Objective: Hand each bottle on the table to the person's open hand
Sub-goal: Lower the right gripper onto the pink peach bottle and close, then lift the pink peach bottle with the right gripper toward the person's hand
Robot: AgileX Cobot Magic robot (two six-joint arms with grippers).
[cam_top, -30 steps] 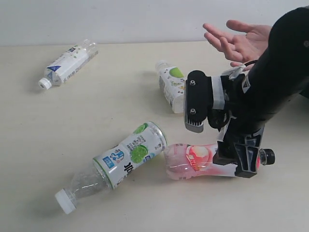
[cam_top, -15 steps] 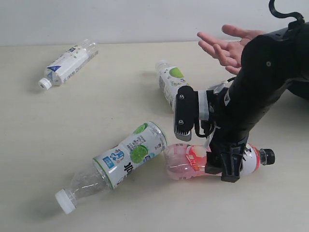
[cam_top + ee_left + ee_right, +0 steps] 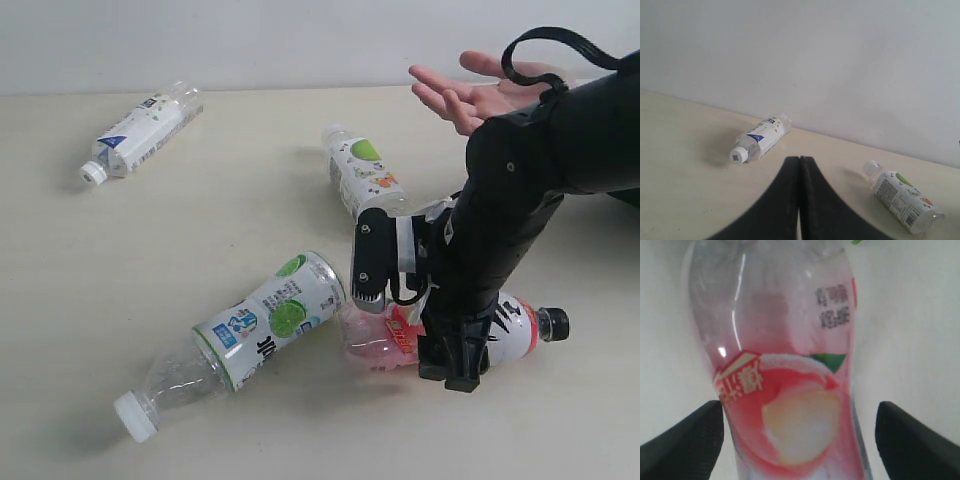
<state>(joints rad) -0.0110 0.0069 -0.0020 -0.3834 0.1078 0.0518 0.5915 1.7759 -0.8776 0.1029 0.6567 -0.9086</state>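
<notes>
The pink-white bottle with a black cap lies on its side on the table. My right gripper is open and straddles its middle, one finger on each side, a gap showing at both. In the right wrist view the bottle fills the space between the jaws. The lime-print bottle lies touching its base. Further back lie the small white bottle with green fruit and the white-blue label bottle. The person's open hand waits palm up at the back right. My left gripper is shut and empty.
The left wrist view looks across the table at the white-blue bottle and the small white bottle in front of a plain pale wall. My right arm covers part of the pink bottle at its middle.
My right gripper has dropped lower around the pink bottle. The hand has stayed at the back right with little shift.
</notes>
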